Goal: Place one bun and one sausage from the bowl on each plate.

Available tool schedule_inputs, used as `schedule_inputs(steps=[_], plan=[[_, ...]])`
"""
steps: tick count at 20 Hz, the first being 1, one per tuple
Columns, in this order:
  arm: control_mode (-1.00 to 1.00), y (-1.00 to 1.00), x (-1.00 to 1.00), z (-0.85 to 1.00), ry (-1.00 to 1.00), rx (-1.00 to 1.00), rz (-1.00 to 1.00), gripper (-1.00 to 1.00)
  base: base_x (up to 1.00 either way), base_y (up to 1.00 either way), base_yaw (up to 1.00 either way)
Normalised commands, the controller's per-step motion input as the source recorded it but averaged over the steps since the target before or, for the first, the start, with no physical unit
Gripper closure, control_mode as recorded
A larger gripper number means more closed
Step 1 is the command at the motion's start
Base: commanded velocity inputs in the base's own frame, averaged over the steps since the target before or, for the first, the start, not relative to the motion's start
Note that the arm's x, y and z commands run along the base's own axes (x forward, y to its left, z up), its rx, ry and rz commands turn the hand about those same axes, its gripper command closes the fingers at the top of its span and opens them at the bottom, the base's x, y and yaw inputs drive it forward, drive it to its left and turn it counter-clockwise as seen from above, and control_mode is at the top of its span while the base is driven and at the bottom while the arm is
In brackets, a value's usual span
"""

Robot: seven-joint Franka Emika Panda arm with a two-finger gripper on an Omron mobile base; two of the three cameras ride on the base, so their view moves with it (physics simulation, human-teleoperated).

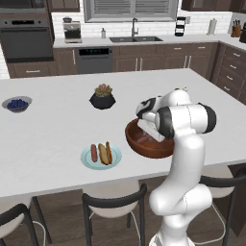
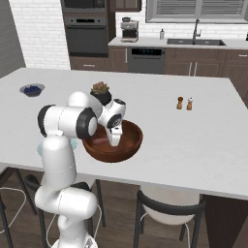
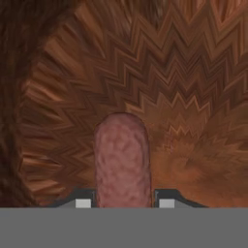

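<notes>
Sausage point(image 3: 122, 160) btwn fingers point(image 3: 167, 201), inside bowl point(image 3: 193, 72).

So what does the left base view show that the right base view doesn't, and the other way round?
Left base view alone: the food on the round pale blue-green plate on the counter's near side, a golden-tan split bun with a reddish-brown sausage beside it.

Right base view alone: two small shakers standing on the white counter to the right of the bowl.

Both: the plate itself, the large dark reddish-brown wooden bowl, with the white arm reaching down into it, the black faceted plant pot and the small grey bowl of blue berries.
</notes>
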Motion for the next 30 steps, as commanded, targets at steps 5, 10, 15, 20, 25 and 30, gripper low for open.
schedule_inputs(steps=[5, 10, 15, 20, 25, 30], plan=[[-1.0, 0.0, -0.28, 0.68, -0.03, 0.0, 0.07, 1.0, 0.0, 0.0, 0.0], [-1.0, 0.0, -0.46, 0.7, -0.06, 0.0, 0.18, 1.0, 0.0, 0.0, 0.0], [-1.0, 0.01, -0.17, 0.77, -0.02, 0.0, 0.22, 1.0, 0.0, 0.0, 0.0], [-1.0, 0.01, -0.13, 0.82, 0.0, 0.0, 0.22, 1.0, 0.0, 0.0, 0.0], [-1.0, 0.01, -0.42, 0.81, -0.03, 0.0, 0.33, 1.0, 0.0, 0.0, 0.0], [-1.0, 0.0, -0.5, 0.67, -0.04, -0.02, 0.35, 1.0, 0.0, 0.0, 0.0]])
